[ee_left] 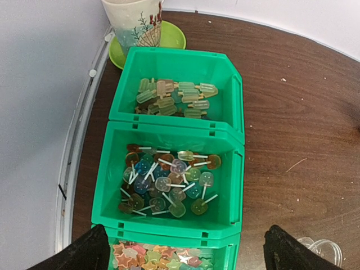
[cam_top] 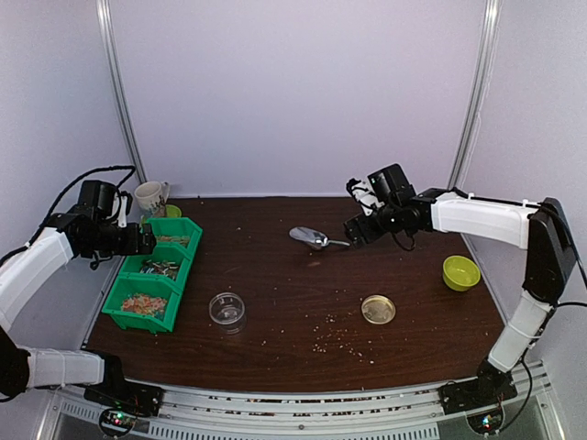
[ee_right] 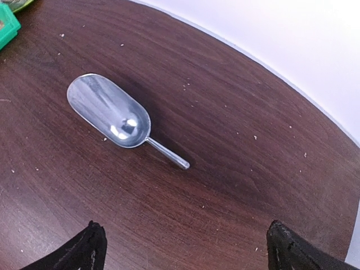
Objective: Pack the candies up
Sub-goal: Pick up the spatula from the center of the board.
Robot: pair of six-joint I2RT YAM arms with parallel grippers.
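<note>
Fingers on your left gripper [ee_left: 188,250] and right gripper [ee_right: 185,247] are spread wide, holding nothing; your candies [ee_left: 169,180] sit in three green bins [ee_left: 232,174] under the left, a steel scoop [ee_right: 112,112] lies below the right

Green bins [ee_left: 169,62] — multicoloured candies [ee_left: 169,180] — silver scoop [ee_right: 109,109].

dark wood table [cam_top: 275,275], white walls [cam_top: 293,92]
</note>
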